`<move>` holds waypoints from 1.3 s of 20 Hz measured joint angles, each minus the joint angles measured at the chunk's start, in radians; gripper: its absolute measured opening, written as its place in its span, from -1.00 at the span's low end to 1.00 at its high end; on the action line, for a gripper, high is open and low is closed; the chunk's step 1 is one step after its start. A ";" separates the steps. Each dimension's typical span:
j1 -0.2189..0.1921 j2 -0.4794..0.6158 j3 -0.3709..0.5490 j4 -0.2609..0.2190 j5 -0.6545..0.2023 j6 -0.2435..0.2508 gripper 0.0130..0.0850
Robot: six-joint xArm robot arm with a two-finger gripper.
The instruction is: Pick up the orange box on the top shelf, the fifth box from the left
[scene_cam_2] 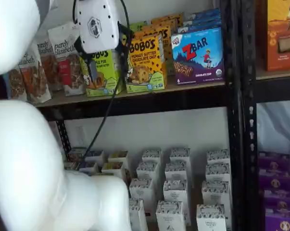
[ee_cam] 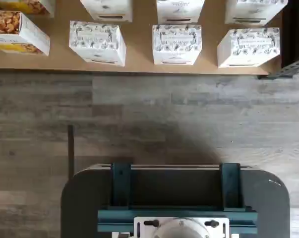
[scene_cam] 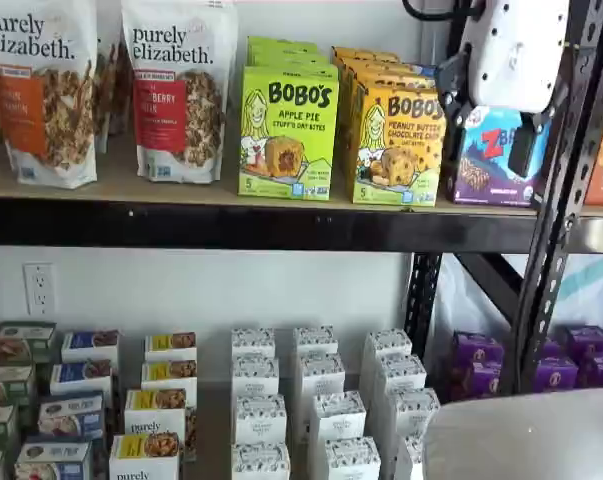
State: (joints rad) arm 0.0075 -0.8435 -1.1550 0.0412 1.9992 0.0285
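The orange box (scene_cam: 399, 145) (scene_cam_2: 145, 60) stands upright at the front of its row on the top shelf (scene_cam: 231, 225) (scene_cam_2: 135, 98), between a lime-green Bobo's box (scene_cam: 288, 135) and a blue ZBar box (scene_cam_2: 198, 55). My gripper (scene_cam: 489, 130) (scene_cam_2: 106, 60) hangs in front of the shelf at the height of these boxes, clear of them. Its white body shows in both shelf views, and its two black fingers stand apart with nothing between them, so it is open. The wrist view shows neither the orange box nor the fingers.
Granola bags (scene_cam: 176, 90) fill the left of the top shelf. Black perforated uprights (scene_cam: 571, 180) (scene_cam_2: 236, 96) rise to the right of the ZBar box. Small white cartons (ee_cam: 176, 44) (scene_cam: 316, 375) stand in rows on the low board. A dark mount with teal brackets (ee_cam: 176, 198) sits over the wood floor.
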 joint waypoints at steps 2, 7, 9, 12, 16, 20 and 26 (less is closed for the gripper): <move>0.050 -0.013 0.012 -0.054 -0.022 0.025 1.00; 0.074 -0.016 0.016 -0.081 -0.031 0.042 1.00; 0.076 -0.015 0.017 -0.080 -0.032 0.044 1.00; 0.078 -0.011 0.020 -0.079 -0.047 0.048 1.00; 0.086 0.011 0.017 -0.072 -0.074 0.059 1.00; 0.106 0.056 0.003 -0.064 -0.120 0.084 1.00; 0.136 0.146 -0.029 -0.079 -0.226 0.115 1.00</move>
State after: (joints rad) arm 0.1440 -0.6978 -1.1844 -0.0378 1.7730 0.1431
